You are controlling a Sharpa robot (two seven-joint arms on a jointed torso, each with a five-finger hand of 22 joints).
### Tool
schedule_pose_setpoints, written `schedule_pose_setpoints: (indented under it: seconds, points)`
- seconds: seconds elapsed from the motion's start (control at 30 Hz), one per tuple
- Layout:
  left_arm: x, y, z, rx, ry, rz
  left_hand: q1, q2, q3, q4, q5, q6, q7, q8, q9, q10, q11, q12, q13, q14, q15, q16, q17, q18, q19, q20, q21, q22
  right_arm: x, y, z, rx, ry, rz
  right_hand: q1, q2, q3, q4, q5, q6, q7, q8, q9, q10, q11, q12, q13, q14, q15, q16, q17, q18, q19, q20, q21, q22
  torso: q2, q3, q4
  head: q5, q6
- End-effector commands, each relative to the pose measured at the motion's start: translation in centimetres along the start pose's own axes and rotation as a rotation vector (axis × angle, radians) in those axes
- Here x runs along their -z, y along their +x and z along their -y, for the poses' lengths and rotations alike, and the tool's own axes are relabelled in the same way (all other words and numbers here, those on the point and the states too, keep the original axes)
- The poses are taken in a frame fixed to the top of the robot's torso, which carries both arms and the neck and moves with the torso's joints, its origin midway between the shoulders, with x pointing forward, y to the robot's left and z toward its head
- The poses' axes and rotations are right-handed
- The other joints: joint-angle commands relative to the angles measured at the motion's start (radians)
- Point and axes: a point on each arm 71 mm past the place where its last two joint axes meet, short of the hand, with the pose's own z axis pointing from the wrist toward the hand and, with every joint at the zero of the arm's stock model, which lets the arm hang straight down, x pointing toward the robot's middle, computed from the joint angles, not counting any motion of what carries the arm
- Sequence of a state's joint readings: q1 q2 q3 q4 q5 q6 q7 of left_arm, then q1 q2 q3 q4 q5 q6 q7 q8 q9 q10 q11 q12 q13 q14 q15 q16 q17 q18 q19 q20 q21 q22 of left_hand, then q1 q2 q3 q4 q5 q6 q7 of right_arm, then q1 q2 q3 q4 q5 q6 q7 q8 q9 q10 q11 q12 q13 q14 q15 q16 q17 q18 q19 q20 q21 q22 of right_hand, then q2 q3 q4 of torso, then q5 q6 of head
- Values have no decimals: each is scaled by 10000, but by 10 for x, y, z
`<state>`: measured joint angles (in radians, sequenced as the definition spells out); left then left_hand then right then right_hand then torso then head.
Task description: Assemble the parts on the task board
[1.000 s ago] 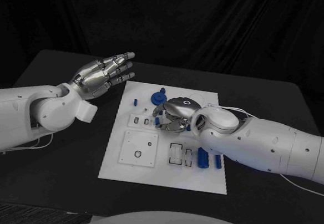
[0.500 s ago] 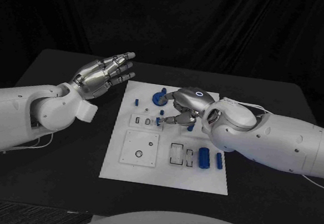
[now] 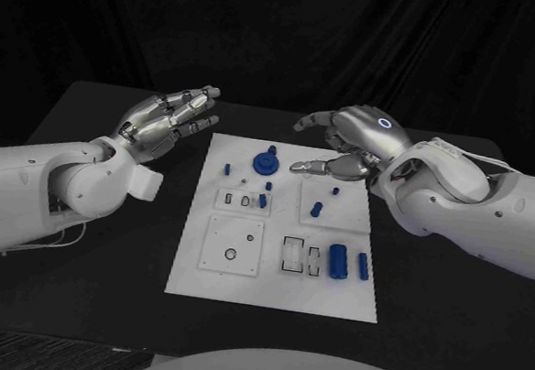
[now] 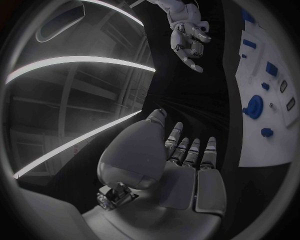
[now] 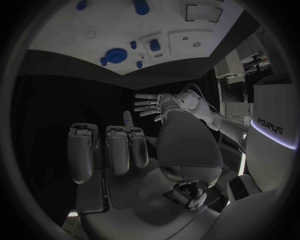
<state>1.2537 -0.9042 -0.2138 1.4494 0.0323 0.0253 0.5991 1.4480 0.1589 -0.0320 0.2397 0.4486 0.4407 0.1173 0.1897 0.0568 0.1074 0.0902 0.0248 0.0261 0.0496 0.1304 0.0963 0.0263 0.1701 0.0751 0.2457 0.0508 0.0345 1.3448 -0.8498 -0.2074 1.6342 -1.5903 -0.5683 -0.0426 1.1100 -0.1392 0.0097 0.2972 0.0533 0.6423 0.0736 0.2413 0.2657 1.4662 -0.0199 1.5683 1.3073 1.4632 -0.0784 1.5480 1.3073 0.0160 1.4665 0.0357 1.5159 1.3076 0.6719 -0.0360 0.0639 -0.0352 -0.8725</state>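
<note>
From the head camera, we see the white task board [image 3: 274, 278] lying in the middle of the black table [image 3: 440, 291]. The left hand [image 3: 167, 120] hangs off the board's far left corner, fingers extended and apart, holding nothing. The right hand [image 3: 348, 142] hangs above the board's far right corner, fingers loosely curled and parted, with nothing between them that we can make out. On the board a blue gear-like wheel [image 3: 265, 163] stands near the far edge, a small blue peg [image 3: 318, 209] stands in the square plate to its right, and two blue cylinders [image 3: 338, 262] lie side by side near the right edge, next to a rectangular slot [image 3: 291, 254].

At the left wrist, the left hand's palm and straight fingers [image 4: 187, 150] are bare; the board's edge curves past with the blue wheel [image 4: 254, 106] on it, and the right hand [image 4: 190, 40] shows beyond, apart from everything.

At the right wrist, the right hand's fingers [image 5: 115, 147] stand parted and carry no part, though their tips are foreshortened. The board [image 5: 75, 55] lies ahead with the wheel [image 5: 115, 55].

We judge the next pick is due: we should descend straight over one loose cylinder, pinch it at mid-length, and keep clear of its neighbour and the seated peg.
</note>
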Motion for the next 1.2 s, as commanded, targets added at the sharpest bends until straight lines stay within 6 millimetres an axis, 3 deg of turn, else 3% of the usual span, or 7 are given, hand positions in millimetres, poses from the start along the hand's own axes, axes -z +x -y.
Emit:
schedule_pose_setpoints:
  seconds: [0.03, 0.27, 0.43, 0.47, 0.6, 0.77, 1.2]
  points:
    - [0, -2, 15, -1119, 1317, 728, -258, -297, -426, 378, -1136, -4, 185, 104, 8, 1126, 217, 283, 282, 781, 156, 1019, 207, 122, 615, 137, 396, 208, 7, -10, 4, -6, -254, 747, -391, 634, 243, -31, -31, 291, 8, 178, -26, 1046, 19, 25, 2635, 966, -2, -40, 2162, -3, 736, -19, -8, 2424, -8, 6, -19, 73, 36]
    - [-15, 1, 52, -2556, 2429, 810, -999, -368, -1388, 533, -2147, 854, 152, 315, 95, 6212, 992, 2567, 2878, 5294, 450, 5472, 1513, 98, 5147, 371, 3229, 1547, 19, -15, 26, -99, 504, 207, -559, 1238, 228, -60, 24, 817, 111, 375, -88, 1046, 98, 25, 2635, 986, 60, 1, 2234, -29, 790, 26, 79, 2459, -70, -1, -62, 332, 466]
    - [-24, 9, 63, -4090, 2807, 116, -1994, -371, -2449, 546, -2572, 2403, 495, 867, 192, 7411, 425, 7850, 6941, 6878, -362, 10259, 4081, 2, 7074, -385, 5691, 2914, 21, -15, 24, -259, 533, 108, -495, 1382, 200, -74, 120, 952, 128, 363, -141, 1046, 117, 25, 2635, 1059, 79, 186, 2558, -112, 953, 45, 380, 2569, -135, 49, -82, 379, 615]
    - [-25, 11, 63, -4415, 2803, -24, -1827, -321, -2636, 501, -2232, 2858, 515, 1100, 216, 9276, 212, 11672, 10424, 8196, -509, 12614, 6793, 57, 7428, -556, 7000, 3774, 21, -15, 23, -280, 509, 116, -472, 1395, 196, -78, 141, 964, 126, 356, -152, 1046, 117, 25, 2635, 1062, 80, 193, 2572, -114, 958, 47, 388, 2573, -147, 57, -84, 390, 710]
    - [-35, 18, 59, -5726, 2341, -601, -1573, -115, -2812, 557, -1810, 3333, 486, 1426, 365, 14634, -81, 15460, 15447, 15163, -794, 14747, 15391, -332, 8860, -941, 10895, 7622, 22, -16, 23, -318, 472, 168, -431, 1458, 183, -74, 254, 1003, 125, 336, -182, 1046, 116, 25, 2635, 1066, 82, 204, 2590, -123, 975, 51, 420, 2584, -216, 100, -106, 408, 825]
    - [-47, 29, 45, -8394, 1264, -1885, -1482, 96, -2910, 460, -1850, 4145, 291, 1986, 629, 14634, -55, 15460, 15447, 15212, -843, 14745, 15444, -1151, 12628, -948, 14279, 13040, 31, -16, 31, -295, 704, 145, -440, 1658, 161, -70, 644, 1099, 138, 307, -236, 1046, 126, 25, 2635, 1067, 91, 207, 2596, -127, 983, 58, 435, 2589, -333, 275, -250, 509, 895]
    - [-69, 59, 1, -12006, -3225, -3326, -2548, 339, -3268, 502, -2221, 4939, -87, 2513, 1489, 14634, -424, 15460, 15447, 15212, -1219, 14745, 15444, -1701, 14957, -1222, 15200, 15363, 59, -4, 51, -586, 1592, -452, -98, 1645, 109, -142, 1021, 1279, 165, 283, -309, 1046, 151, 25, 2635, 1059, 114, 188, 2559, -123, 976, 81, 422, 2584, -559, 734, -602, 657, 537]
